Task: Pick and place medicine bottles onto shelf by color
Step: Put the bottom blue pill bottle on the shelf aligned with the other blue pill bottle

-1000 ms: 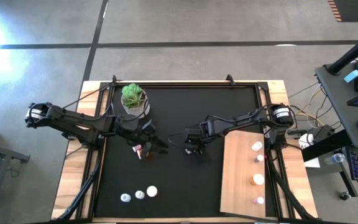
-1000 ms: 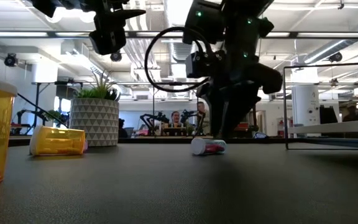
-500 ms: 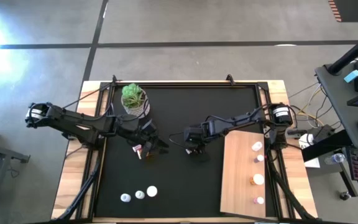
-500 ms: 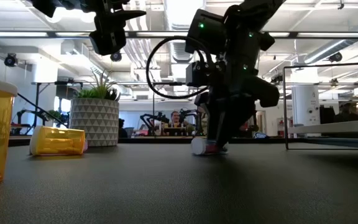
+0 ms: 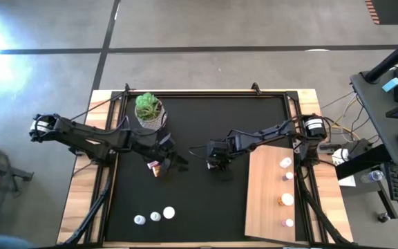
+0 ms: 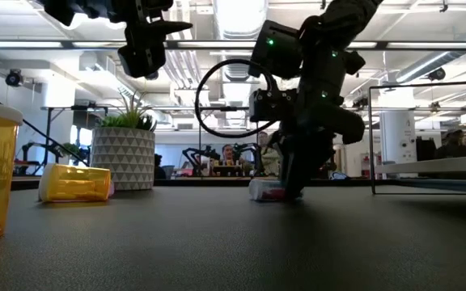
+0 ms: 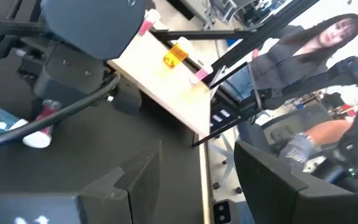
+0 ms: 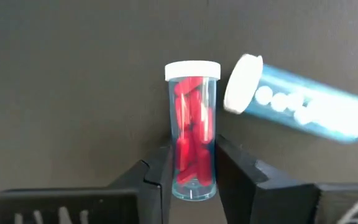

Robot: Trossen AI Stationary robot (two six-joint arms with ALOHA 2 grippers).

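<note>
Right gripper [image 8: 192,167] is clamping shut on a clear bottle of red capsules [image 8: 192,130], fingers pinching the lower body, white cap pointing away from the wrist. The bottle is lying flat on the black mat [image 5: 206,200] — hence the straight-down approach. A teal bottle of white pills [image 8: 303,109] is lying just beside it, its cap nearly touching the red one's shoulder; gripping low on the body is probably keeping the fingers clear of that neighbour.

In the high view the right gripper [image 5: 218,160] is sitting mid-mat, near the shelf [image 5: 268,194], where four bottles are already standing along the right edge.

Left gripper [image 5: 163,160] is hovering well apart to the left, near the potted plant [image 5: 148,109] — fingers part open in the wrist view, with something small and pinkish at them from above; cannot tell if it's actually held. Three white-capped bottles [image 5: 155,216] are waiting at the mat's near edge.

Next, I'd judge: lifting and carrying the red bottle to the shelf.
</note>
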